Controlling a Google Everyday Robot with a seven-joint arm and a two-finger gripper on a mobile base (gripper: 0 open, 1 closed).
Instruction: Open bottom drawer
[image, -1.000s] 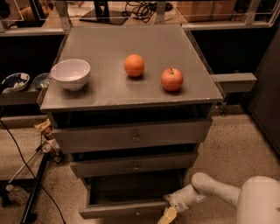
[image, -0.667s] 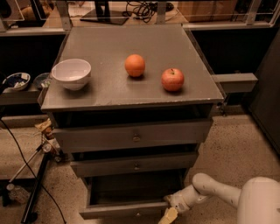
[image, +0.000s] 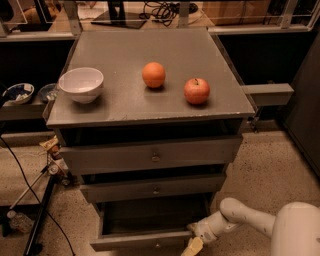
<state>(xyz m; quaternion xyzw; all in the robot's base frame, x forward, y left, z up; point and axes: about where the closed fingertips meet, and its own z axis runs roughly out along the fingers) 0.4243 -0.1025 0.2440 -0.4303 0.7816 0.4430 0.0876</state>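
The bottom drawer (image: 135, 243) sits at the lower centre of the frame, the lowest of three on a grey cabinet (image: 125, 112). Its front is a thin, long grey strip with a small knob in the middle. It stands pulled out from the cabinet, with a dark hollow showing behind it. The gripper (image: 194, 244) is at the right end of that strip, low in the frame; it is spread wide open. On top lie a white bowl (image: 81, 84), an orange (image: 153, 75) and an apple (image: 196, 91).
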